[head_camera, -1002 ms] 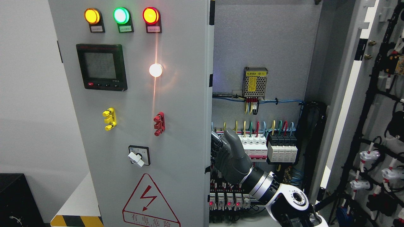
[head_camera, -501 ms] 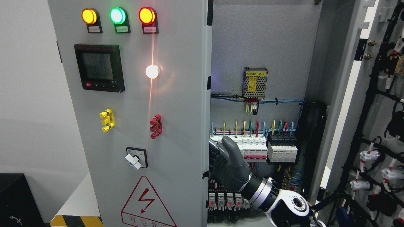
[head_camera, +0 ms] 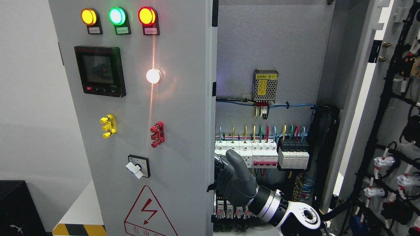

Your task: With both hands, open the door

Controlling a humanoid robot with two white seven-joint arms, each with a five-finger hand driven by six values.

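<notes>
Head view. The left cabinet door (head_camera: pixel 141 124) is a flat sheet of smooth grey painted metal, swung partly open, its free edge a thin vertical strip left of the cabinet interior. High on the door sit three round domed lamps, amber (head_camera: pixel 88 16), green (head_camera: pixel 116 15) and red (head_camera: pixel 146 15), each with a small label plate beneath. Below them is a black square digital meter (head_camera: pixel 100 70) with a dim glossy screen, and to its right a glowing white round lamp (head_camera: pixel 153 75) that throws a vertical streak of glare. Lower on the door are a yellow plastic terminal block (head_camera: pixel 107 126), a red terminal block (head_camera: pixel 157 134), a white-handled rotary switch (head_camera: pixel 138 166) on a black square plate, and a red triangular lightning warning sign (head_camera: pixel 149 213).

The right hand (head_camera: pixel 233 182), dark grey with jointed segments, reaches in from the lower right on a white and black wrist. Its fingers are curled round the door's free edge, gripping it from behind, thumb upright.

Right of the door edge, the cabinet's textured grey back plate carries a perforated metal power supply (head_camera: pixel 265 86) with a yellow label, a row of white circuit breakers (head_camera: pixel 246 151) and black modules (head_camera: pixel 293 154) fed by coloured wires. The right cabinet door (head_camera: pixel 393 137) stands wide open, lined with black cable harness.

Compared with a second ago, the left door has swung further left, uncovering more breakers, and the hand sits lower and further left.

A pale wall lies left of the door, with a black-and-yellow striped ledge (head_camera: pixel 78 229) at its foot.
</notes>
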